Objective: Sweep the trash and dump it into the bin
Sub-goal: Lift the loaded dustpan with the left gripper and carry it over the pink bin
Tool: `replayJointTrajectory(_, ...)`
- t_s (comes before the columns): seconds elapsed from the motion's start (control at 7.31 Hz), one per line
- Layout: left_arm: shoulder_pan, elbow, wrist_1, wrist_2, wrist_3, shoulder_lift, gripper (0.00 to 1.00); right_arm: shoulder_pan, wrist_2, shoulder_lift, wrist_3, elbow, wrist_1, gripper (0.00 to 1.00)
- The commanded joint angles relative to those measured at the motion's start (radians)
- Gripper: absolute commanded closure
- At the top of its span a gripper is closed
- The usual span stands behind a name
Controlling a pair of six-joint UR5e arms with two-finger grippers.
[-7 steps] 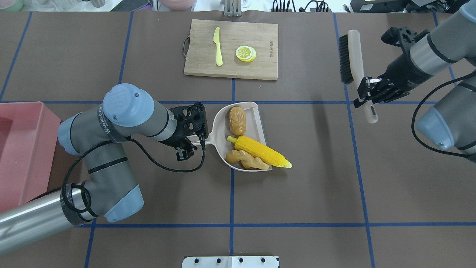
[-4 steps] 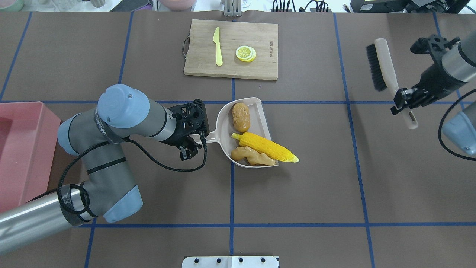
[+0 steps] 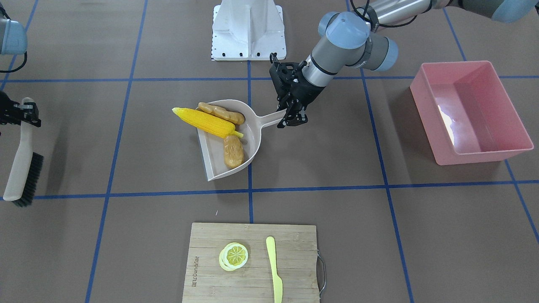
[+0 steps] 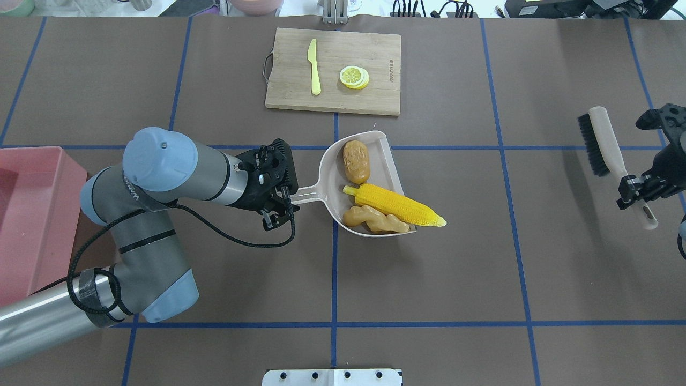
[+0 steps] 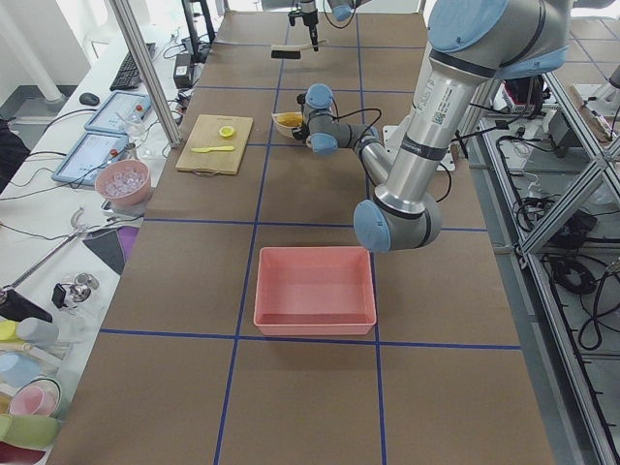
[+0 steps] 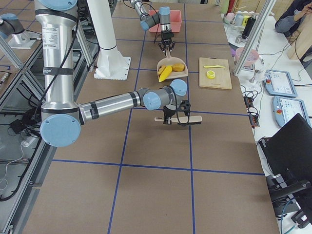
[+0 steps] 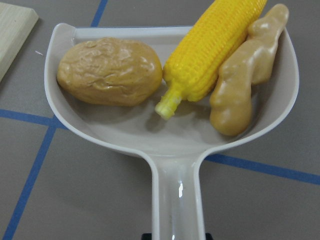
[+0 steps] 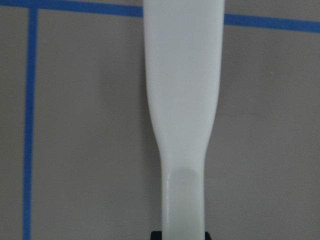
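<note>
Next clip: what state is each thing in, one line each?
dustpan: loaded, handle gripped
left gripper: jaws shut on the dustpan
right gripper: jaws shut on the brush
brush: held, away from dustpan
corn cob: in dustpan, tip past its open edge
potato: in dustpan
ginger root: in dustpan
bin: upright, empty
lemon slice: on cutting board
knife: flat on cutting board

Brown table [image 4: 455, 268], blue tape lines [image 4: 429, 324], side desk [image 5: 44, 223]

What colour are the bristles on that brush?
Black bristles, showing best in the overhead exterior view.
</note>
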Motion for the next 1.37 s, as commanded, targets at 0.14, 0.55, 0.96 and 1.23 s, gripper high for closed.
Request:
replayJointTrajectory(0.14, -0.004, 0.0, -0.259, 0.031, -0.076, 0.062, 1.0, -0.007, -0.012, -0.016, 0.011, -0.058, 0.006, 1.0)
replayJointTrajectory(0.55, -0.008, -0.009, -0.44, 0.108, -0.153, 0.118, 1.0, -0.022, -0.008, -0.008, 0.017, -0.067, 0.003, 0.94)
replayJointTrajectory(0.96, -0.118, -0.215, -0.43, 0.107, -0.147, 0.294, 1.0, -0.035, -0.008, -0.005, 0.019, -0.075, 0.001, 0.76)
replayJointTrajectory(1.23, -0.152, -0.401, -0.291, 0.108, -0.145, 0.406, 1.0, -0.036, -0.008, -0.003, 0.019, -0.075, 0.003, 0.74)
